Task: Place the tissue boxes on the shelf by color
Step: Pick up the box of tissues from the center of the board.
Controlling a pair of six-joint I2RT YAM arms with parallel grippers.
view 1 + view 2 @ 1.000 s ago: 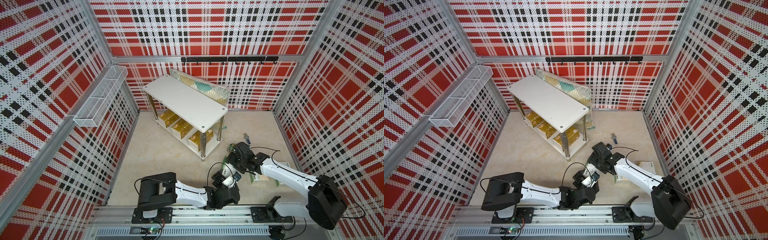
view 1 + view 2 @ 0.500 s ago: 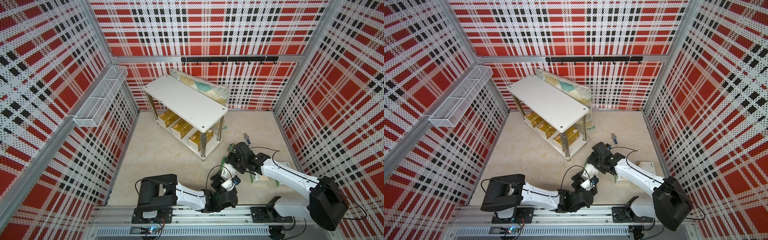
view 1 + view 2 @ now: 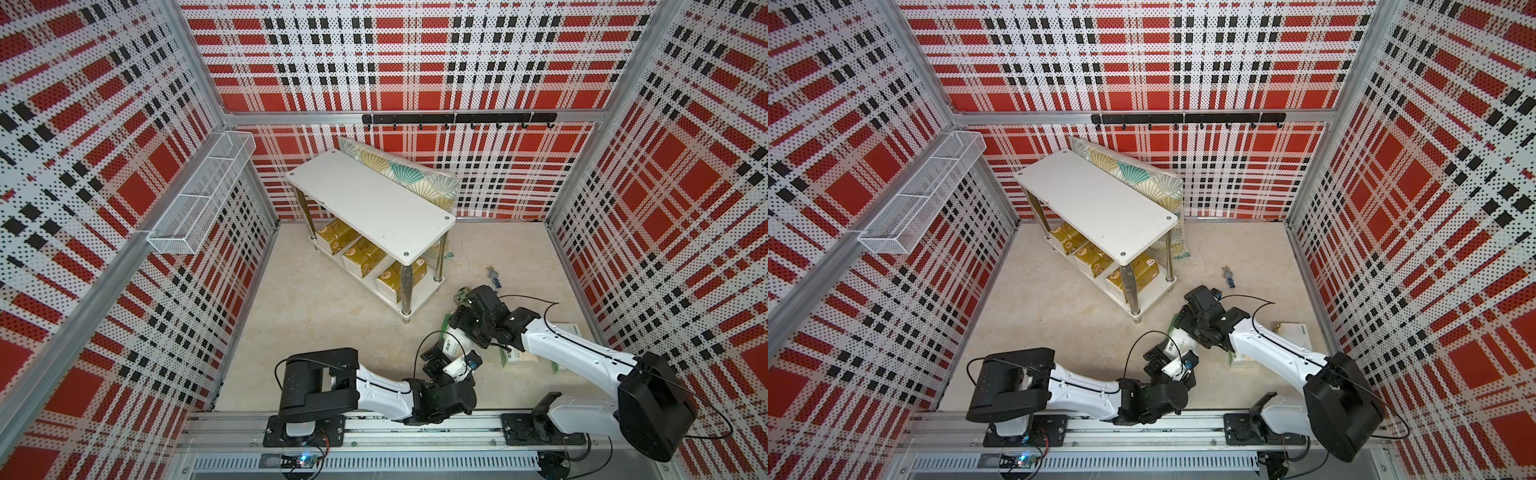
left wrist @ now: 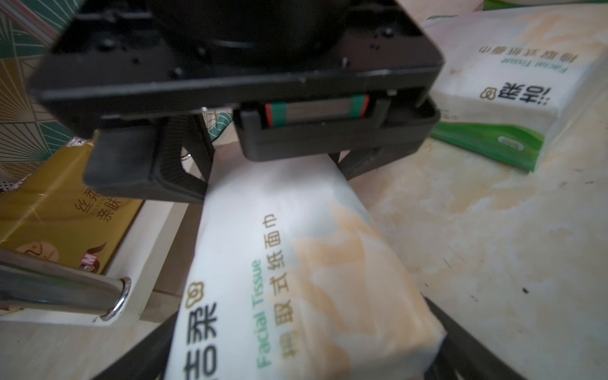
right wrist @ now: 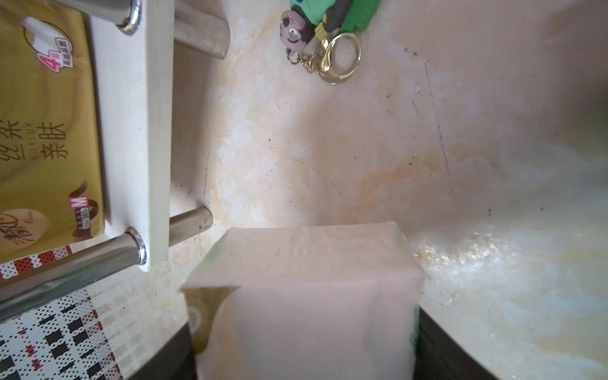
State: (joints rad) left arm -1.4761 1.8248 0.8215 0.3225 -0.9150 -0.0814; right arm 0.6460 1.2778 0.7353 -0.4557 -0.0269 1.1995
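Gold wrappers, three: far gold pack (image 3: 337,236), middle gold pack (image 3: 365,255) and near gold pack (image 3: 397,277), side by side on the lower board of the shelf (image 3: 374,203), back ends tucked under the top board, a chrome leg crossing the near one. White with green trim, three as well. Held white pack (image 3: 455,338) off the shelf, just beside its near corner: one end clamped in the part-shut right gripper (image 4: 273,177), other end between the fingers of the left gripper (image 3: 451,358), spread wide on either side, contact there hard to judge; lifted or resting on the floor, cannot tell. Two more on the floor, nearer floor pack (image 3: 515,358) and farther floor pack (image 3: 567,330), both partly hidden under the right arm in the top views. Two small figures on the floor beyond: a green one with a keyring, and a grey-blue one, a mere speck in both top views. One fan-patterned cushion (image 3: 399,174) behind the shelf, lower part covered. One wire basket (image 3: 199,199) on the left wall.
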